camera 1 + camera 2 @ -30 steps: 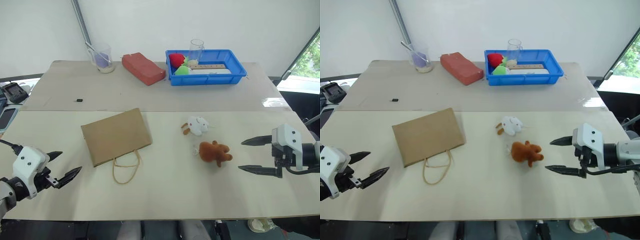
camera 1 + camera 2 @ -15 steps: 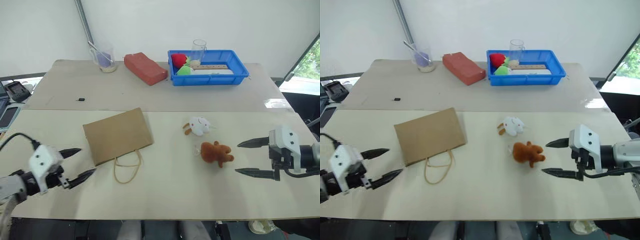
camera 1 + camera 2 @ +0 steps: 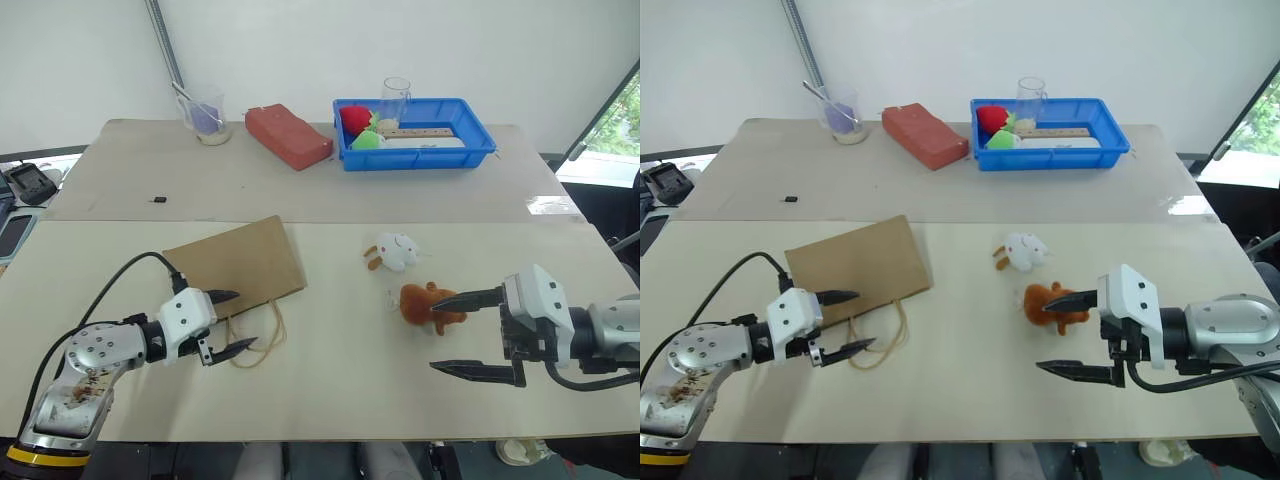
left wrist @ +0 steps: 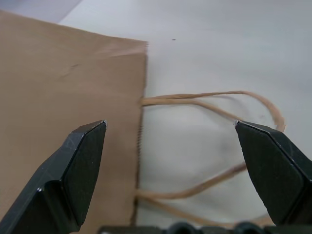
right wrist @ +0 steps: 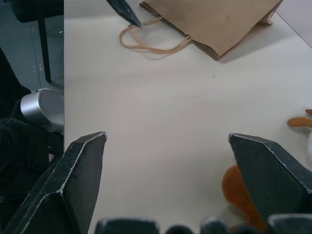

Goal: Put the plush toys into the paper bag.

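Left gripper wide open, empty, by paper bag handles, right gripper likewise beside brown plush

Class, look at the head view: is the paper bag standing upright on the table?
No, the bag lies flat on the table, handles spread beside it.

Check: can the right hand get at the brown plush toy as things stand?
Probably yes. The right hand is open beside the brown plush toy, still well above it, bare table around; the white plush toy lies apart.
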